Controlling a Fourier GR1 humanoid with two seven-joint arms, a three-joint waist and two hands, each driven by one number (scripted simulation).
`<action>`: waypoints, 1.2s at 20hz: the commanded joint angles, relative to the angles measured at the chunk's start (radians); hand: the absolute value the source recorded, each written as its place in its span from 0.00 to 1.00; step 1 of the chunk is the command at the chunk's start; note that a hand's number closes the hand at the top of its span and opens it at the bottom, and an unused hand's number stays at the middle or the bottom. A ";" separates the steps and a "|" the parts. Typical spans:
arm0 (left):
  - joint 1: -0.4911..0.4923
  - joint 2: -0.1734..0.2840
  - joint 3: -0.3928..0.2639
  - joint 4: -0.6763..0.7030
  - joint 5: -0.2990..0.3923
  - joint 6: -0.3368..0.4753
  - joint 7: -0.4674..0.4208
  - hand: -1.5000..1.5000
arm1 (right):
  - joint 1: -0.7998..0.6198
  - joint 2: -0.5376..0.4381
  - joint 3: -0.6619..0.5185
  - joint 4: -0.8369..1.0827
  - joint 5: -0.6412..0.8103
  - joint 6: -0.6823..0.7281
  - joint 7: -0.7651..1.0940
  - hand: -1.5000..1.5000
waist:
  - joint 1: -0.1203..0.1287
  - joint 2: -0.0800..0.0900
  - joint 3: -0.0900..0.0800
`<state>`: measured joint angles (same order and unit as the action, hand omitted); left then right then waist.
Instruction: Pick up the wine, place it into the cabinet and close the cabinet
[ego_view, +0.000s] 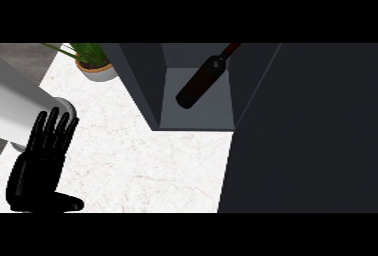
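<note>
Wine bottle (199, 82) leaning inside the open cabinet (193, 117) at the table's (148, 165) far edge. Left robot hand (40, 160) near the left edge, fingers straight, holding nothing. Bare table between.

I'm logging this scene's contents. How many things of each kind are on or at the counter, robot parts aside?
Wine bottle: 1, lying inside the cabinet
Cabinet: 1, door open
Potted plant: 1
White cylindrical object: 1
Total: 4
</note>
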<state>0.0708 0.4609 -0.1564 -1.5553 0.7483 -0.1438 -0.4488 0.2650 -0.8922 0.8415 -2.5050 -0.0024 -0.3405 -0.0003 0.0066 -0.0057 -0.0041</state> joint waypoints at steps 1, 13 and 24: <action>-0.002 0.021 0.027 0.003 0.016 -0.026 0.011 0.00 | -0.065 0.099 0.097 -0.195 0.009 0.000 0.127 1.00 | 0.006 0.004 -0.001; 0.014 0.100 0.089 0.006 0.090 -0.142 0.056 0.00 | -0.185 0.214 0.064 -0.113 -0.073 0.033 0.187 1.00 | 0.046 0.010 -0.003; -0.031 0.133 0.124 0.039 0.111 -0.163 0.086 0.00 | -0.421 0.397 -0.016 0.035 -0.125 0.057 0.342 1.00 | 0.076 0.015 -0.005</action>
<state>0.0455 0.5796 -0.0397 -1.5200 0.8548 -0.3007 -0.3776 -0.0639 -0.6641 0.7045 -2.4445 -0.0562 -0.2524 0.2465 0.0784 0.0116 -0.0093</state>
